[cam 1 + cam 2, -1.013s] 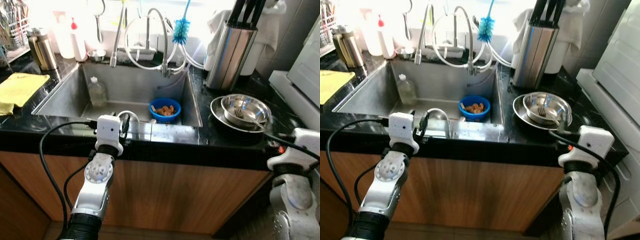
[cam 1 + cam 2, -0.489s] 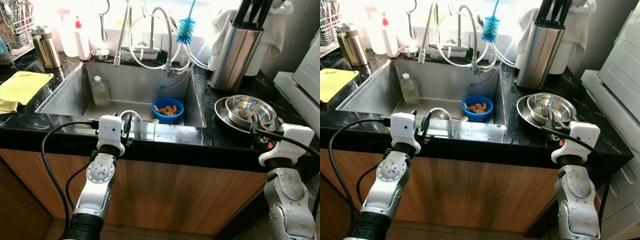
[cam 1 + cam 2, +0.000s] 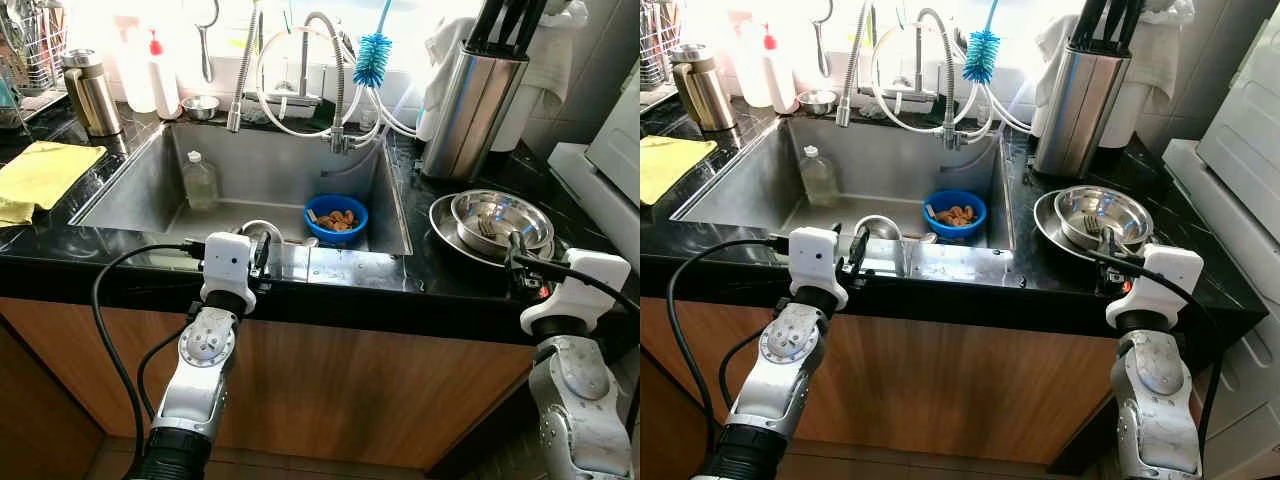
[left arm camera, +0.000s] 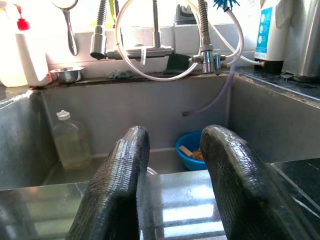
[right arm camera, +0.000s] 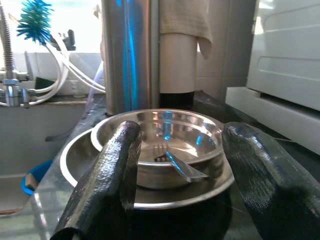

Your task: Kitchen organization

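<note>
Black stone bench (image 3: 60,235) runs round a steel sink (image 3: 150,195) that holds a blue bowl (image 3: 336,217) of scraps and a clear bottle (image 3: 198,180), while stacked steel bowls (image 3: 1102,215) with a fork (image 5: 172,160) sit at the bench's right end. Over the last second the right gripper (image 5: 175,172) has dropped slightly and shifted sideways to face those bowls, fingers wide apart and empty, which suggests they are its target. Left gripper (image 4: 172,170) has edged slightly right at the sink's front rim, parted and empty.
</note>
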Available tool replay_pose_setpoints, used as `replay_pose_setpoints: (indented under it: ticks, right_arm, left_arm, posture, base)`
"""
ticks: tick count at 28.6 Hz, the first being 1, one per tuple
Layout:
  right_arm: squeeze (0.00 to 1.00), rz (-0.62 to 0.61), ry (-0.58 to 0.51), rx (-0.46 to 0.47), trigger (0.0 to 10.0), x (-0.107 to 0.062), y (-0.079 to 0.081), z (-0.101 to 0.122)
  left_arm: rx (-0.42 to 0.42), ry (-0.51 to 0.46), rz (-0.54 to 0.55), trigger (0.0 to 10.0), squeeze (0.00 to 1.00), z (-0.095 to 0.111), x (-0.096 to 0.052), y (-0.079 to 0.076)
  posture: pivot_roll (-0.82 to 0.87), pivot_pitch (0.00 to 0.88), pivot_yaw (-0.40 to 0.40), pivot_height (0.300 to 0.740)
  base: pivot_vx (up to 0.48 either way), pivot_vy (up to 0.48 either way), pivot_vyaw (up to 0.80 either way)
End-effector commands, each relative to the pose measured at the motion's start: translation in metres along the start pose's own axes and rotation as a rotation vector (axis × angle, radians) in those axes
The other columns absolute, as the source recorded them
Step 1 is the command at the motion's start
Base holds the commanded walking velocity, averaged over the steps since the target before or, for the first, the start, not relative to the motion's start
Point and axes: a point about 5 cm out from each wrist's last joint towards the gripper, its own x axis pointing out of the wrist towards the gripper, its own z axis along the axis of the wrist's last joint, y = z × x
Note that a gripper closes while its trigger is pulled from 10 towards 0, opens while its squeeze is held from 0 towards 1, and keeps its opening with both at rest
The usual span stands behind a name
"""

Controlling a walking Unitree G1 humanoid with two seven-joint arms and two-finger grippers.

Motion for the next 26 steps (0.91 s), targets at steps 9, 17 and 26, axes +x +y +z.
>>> replay_pose_setpoints:
  ticks: [9,17,26]
  right_arm:
    - [0.0,-0.027,0.053,0.003,10.0,0.0034,-0.0033,-0.0061]
    - [0.0,-0.025,0.064,0.006,0.9,0.0035,-0.0036,-0.0077]
    - [0.0,-0.025,0.068,0.004,1.2,0.0039,-0.0038,-0.0077]
  left_arm:
    - [-0.007,-0.006,-0.016,10.0,0.0,0.0042,0.0001,-0.0023]
    - [-0.009,-0.005,-0.02,10.0,0.0,0.004,0.0005,-0.0038]
    - [-0.007,-0.002,-0.02,10.0,0.0,0.0042,0.0005,-0.0042]
  posture:
    - [0.09,0.015,-0.097,0.74]
    - [0.09,0.012,-0.096,0.74]
    - [0.09,0.011,-0.098,0.74]
  base:
    - [0.0,0.0,0.0]
    - [0.0,0.0,0.0]
    - [0.0,0.0,0.0]
